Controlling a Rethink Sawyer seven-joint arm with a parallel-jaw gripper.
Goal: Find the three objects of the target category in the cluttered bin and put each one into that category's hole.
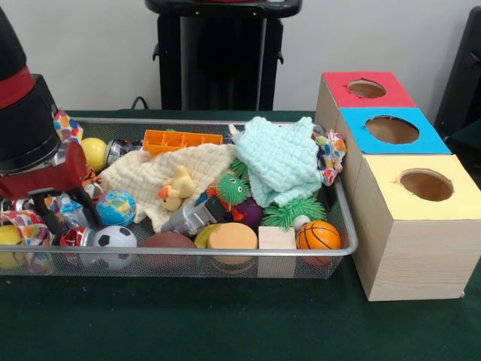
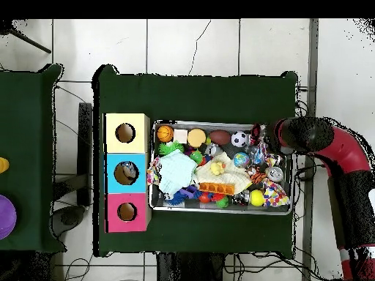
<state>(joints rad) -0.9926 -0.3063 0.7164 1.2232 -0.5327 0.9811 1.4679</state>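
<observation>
The bin (image 1: 225, 259) is a silver wire-mesh basket full of toys; it also shows in the overhead view (image 2: 220, 212). The red-topped box (image 1: 394, 94) stands furthest back in a row of three, and its round hole (image 1: 367, 89) looks empty; the overhead view shows the hole too (image 2: 127, 212). My gripper (image 1: 68, 219) reaches down into the bin's left end with its two black fingers apart, among patterned cloth and a can, holding nothing. In the overhead view the gripper (image 2: 265, 143) is at the bin's right end.
In the bin lie a globe ball (image 1: 116, 207), soccer ball (image 1: 114, 239), basketball (image 1: 318, 235), yellow ball (image 1: 94, 153), brown football (image 1: 167, 242), orange tray (image 1: 180, 140), cream cloth (image 1: 150, 177) and mint cloth (image 1: 282, 158). The blue box (image 1: 421, 139) and yellow box (image 1: 421, 226) stand nearer.
</observation>
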